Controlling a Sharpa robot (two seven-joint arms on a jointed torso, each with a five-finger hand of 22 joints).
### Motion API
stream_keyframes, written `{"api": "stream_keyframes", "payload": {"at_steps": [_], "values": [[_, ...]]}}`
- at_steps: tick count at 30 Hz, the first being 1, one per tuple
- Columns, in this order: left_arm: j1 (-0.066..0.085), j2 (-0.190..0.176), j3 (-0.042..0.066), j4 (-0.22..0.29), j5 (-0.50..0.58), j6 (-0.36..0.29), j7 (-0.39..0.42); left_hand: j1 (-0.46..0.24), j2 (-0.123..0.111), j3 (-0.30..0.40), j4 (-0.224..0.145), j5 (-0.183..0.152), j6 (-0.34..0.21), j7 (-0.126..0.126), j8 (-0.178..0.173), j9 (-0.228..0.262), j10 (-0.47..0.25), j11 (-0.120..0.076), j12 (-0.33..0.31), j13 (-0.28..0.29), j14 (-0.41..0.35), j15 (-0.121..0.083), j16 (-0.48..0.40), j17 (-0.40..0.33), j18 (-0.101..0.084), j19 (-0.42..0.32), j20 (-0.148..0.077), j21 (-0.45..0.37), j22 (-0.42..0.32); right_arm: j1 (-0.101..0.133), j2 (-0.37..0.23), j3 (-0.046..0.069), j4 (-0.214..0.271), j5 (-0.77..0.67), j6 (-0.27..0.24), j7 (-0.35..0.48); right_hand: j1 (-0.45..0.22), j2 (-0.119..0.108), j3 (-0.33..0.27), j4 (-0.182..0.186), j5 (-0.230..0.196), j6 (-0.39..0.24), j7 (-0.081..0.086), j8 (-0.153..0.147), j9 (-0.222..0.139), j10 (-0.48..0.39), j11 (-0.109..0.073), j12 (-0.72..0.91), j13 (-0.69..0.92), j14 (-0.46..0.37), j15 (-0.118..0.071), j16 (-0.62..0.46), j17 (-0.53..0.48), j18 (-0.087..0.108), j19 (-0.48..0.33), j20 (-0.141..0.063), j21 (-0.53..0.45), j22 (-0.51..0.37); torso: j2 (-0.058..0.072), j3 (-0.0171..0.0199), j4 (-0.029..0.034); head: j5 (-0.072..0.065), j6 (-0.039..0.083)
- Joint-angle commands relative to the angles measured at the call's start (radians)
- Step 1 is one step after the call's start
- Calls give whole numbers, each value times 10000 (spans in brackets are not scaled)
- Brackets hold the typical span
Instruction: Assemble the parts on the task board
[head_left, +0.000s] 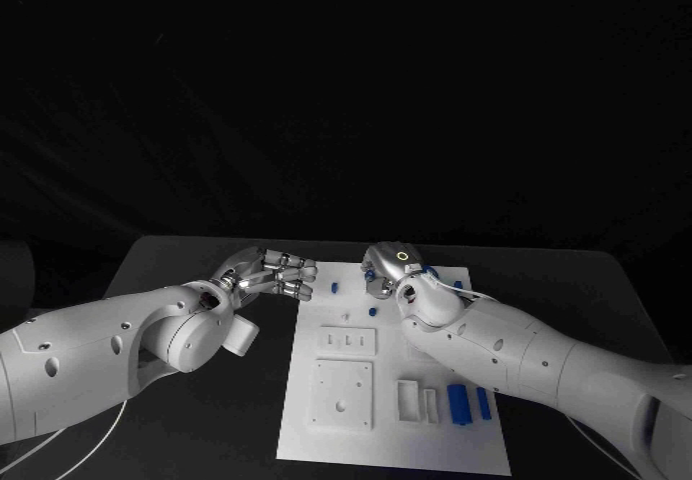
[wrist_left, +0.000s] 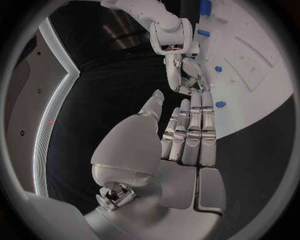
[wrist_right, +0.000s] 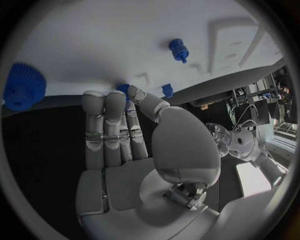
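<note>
Your right hand is at the far edge of the task board, fingers extended toward a small blue part at the board's rim; in the right wrist view the fingertips meet that part, but you cannot tell whether it is pinched or merely touched. Your left hand hovers over the black surface just beside the board's far left corner, fingers apart and extended, holding nothing. Other blue parts lie on the board: a large ribbed knob and a small peg near the right hand; two upright blue pieces stand at the near right, beside white blocks. The step in hand appears to be picking up the small part at the far edge; the next move calls for a secure pinch on it, then a lift clear of the board; keep the left hand clear of the right.
</note>
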Motion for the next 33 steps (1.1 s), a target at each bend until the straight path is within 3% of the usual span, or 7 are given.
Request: {"api": "stream_keyframes", "payload": {"at_steps": [1,7,12,16,20,23,33], "values": [[13,14,10,10,-29,165,34,-20,103,-56,17,-29,-67,25,27,0,-64,-3,31,17,24,20,17,9,-72,-68,-23,64,-7,-18,-1,-12,-7,72,164,98,-34,-98,1,11,-19,-131,8,-31,-18,187,-263,18,34,-33,-6,-53,-15,174,75,33,-190,-26,7,3,-12,16,15],[14,8,10,1,-29,158,26,-20,103,-56,17,-29,-67,25,27,0,-64,-3,31,17,24,20,17,9,-72,-68,-23,64,-7,-16,-21,-12,46,570,-325,375,-664,-819,-136,382,-189,-1296,300,-48,-91,-1510,186,2,-20,-22,302,-289,-179,370,22,306,-1310,-576,11,0,9,2,47],[14,-5,10,-18,-29,143,24,-28,103,-63,29,-24,-93,31,25,-1,-75,1,30,16,19,23,15,8,-72,-72,-21,70,-19,-13,-109,-11,236,810,-646,513,-219,-880,-1214,675,-190,-1594,238,-37,-87,-2264,342,14,-15,16,375,-574,-357,634,227,438,-2289,-1260,17,5,12,2,64],[14,-31,10,-24,-29,127,23,-28,103,-63,29,-24,-93,31,25,-1,-75,1,30,16,19,23,15,8,-72,-72,-21,70,-19,15,-292,13,519,921,-765,556,-136,-878,-1309,811,-163,-1542,246,-34,-87,-2282,344,9,-16,47,373,-609,-366,647,369,444,-2475,-1425,11,-4,-8,-4,118],[15,-63,10,-16,-29,111,22,-28,103,-63,29,-24,-93,31,25,-1,-75,1,30,16,19,23,15,8,-72,-72,-21,70,-19,59,-594,175,965,996,-769,528,-195,-873,-1135,884,-69,-1445,279,-36,-85,-2043,290,8,-16,59,334,-588,-343,629,416,413,-2488,-1432,-2,9,-40,-1,128],[16,-81,10,-5,-29,98,19,-28,103,-63,29,-24,-93,31,25,-1,-75,1,30,16,19,23,15,8,-72,-72,-21,70,-19,105,-934,304,1374,993,-681,432,-335,-999,-607,812,361,-1371,307,-36,-84,-1892,256,13,-16,48,298,-568,-311,601,415,369,-2467,-1383,-4,11,-43,-21,158],[18,-175,8,6,-29,89,20,-30,86,-75,32,-22,-99,30,27,-1,-83,5,31,17,10,27,13,7,-72,-80,-15,74,-38,154,-2334,720,2469,1157,272,287,-557,-1053,-507,988,161,-1374,224,-32,-80,-1289,105,24,-8,64,210,-498,-238,492,444,285,-2221,-1200,-112,73,-227,84,147]]}}
